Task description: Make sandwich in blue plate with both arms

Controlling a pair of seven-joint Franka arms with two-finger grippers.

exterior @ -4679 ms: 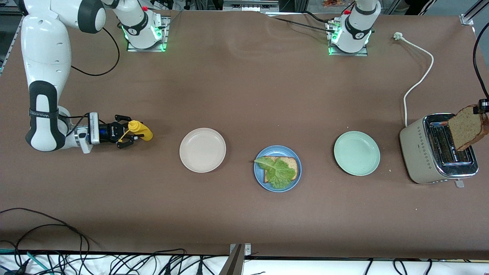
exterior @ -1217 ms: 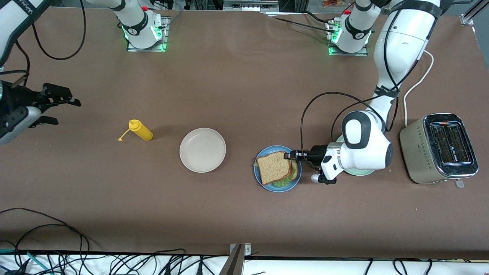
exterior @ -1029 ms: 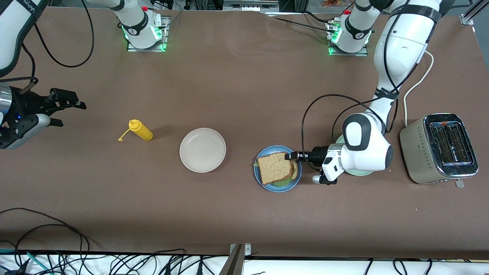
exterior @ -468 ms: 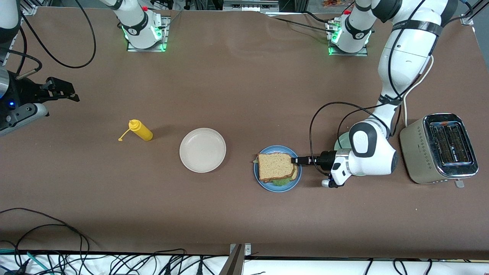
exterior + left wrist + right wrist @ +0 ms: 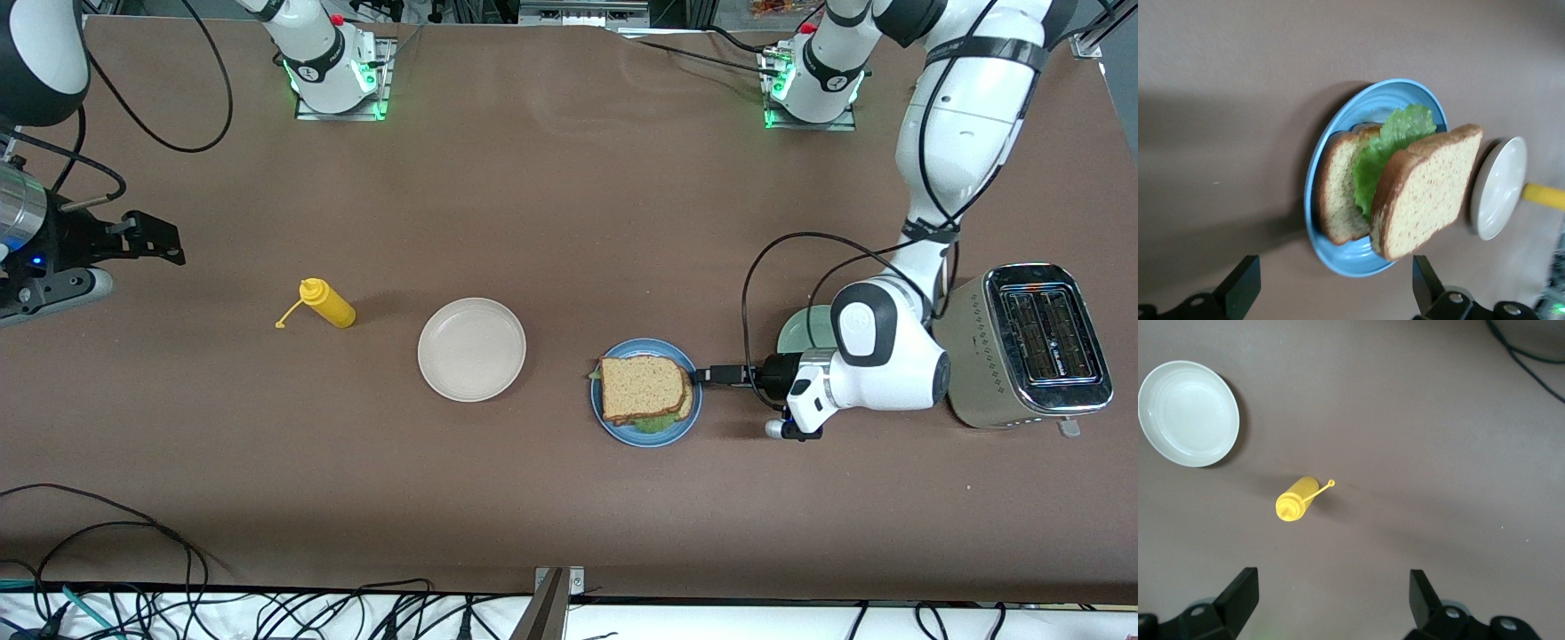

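1. Front view: the sandwich [image 5: 644, 388] lies on the blue plate [image 5: 646, 435] in the lower middle of the frame, its top slice covering most of the dish so that only a sliver of lettuce [image 5: 652, 425] peeps out at the lower edge. The left gripper [image 5: 709, 375] sits low just beside the plate's rim, toward the left arm's end of the table, holding nothing. The left arm's white wrist hides most of the mint-green plate [image 5: 805, 329]. The toaster [image 5: 1031, 345] stands at the frame's right edge. The right gripper [image 5: 156, 240] hangs at the frame's left edge, its arm cut off there. The yellow bottle [image 5: 325, 302] and the cream plate [image 5: 472, 348] lie well apart, with bare brown table [image 5: 569, 222] above them

2. Left wrist view: the left gripper's fingers [image 5: 1239, 291] stand wide apart at the bottom corners, empty, only their tips in frame. The sandwich [image 5: 1405, 190] fills the blue plate [image 5: 1351, 257], with the lettuce [image 5: 1395, 143] between the slices; the cream plate [image 5: 1498, 190] is in full view just right of the top slice

3. Right wrist view: the right gripper's fingers [image 5: 1238, 597] are spread wide and empty above the yellow bottle [image 5: 1297, 500]; the cream plate [image 5: 1189, 413] is at upper left, a cable [image 5: 1525, 347] cut off at upper right
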